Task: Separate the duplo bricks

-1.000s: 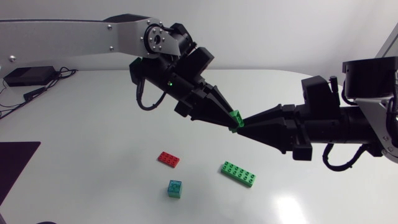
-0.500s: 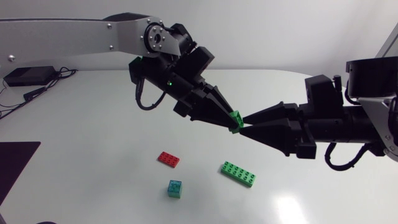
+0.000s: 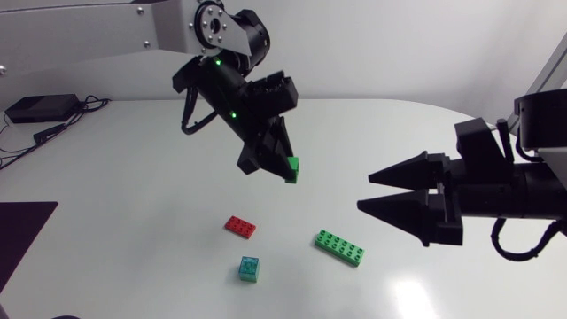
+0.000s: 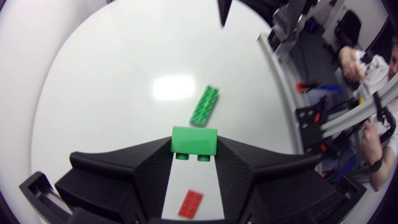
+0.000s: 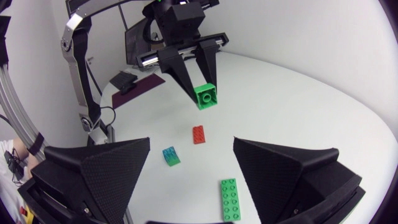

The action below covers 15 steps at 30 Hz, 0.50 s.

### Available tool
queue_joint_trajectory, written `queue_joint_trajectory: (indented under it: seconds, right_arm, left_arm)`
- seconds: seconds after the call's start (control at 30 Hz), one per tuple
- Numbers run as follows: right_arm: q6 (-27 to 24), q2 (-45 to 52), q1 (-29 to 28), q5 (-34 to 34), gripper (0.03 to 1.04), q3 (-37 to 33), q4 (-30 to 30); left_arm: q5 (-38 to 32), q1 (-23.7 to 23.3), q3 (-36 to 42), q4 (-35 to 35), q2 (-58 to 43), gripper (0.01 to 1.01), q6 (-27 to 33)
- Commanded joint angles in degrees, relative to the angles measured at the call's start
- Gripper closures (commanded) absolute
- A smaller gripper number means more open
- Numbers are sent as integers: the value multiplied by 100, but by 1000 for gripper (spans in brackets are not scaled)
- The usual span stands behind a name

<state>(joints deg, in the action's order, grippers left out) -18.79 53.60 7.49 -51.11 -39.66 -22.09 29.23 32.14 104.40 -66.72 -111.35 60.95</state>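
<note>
Green brick (image 3: 293,166) gripped in left pincer (image 3: 291,171); right pincer (image 3: 365,192) wide, empty; red brick (image 3: 241,227), seemingly teal cube (image 3: 250,268) below

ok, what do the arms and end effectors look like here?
Left arm: silver-grey link, black joints, small green light, looped black cable. Right arm: black housing, short black cable. Left end effector and right end effector: matte black, two broad wedge fingers tapering to points.
</note>
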Motion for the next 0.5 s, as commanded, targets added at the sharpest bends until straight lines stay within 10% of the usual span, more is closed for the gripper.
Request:
queue_joint_trajectory:
  seconds: [0.0, 0.23, 0.47]
  right_arm:
    - [-468, -140, 16, 260, 80, -121, -270]
    - [-1162, -201, 948, 2246, 80, 160, -507]
    - [-1321, -263, 1150, 2562, 80, 389, -525]
  left_arm:
    - [-946, 231, -271, 317, -238, 728, 427]
    - [-3635, 679, -1053, 1521, -704, 726, 1200]
    - [-5639, 1057, -2038, 3024, -1055, 726, 2290]
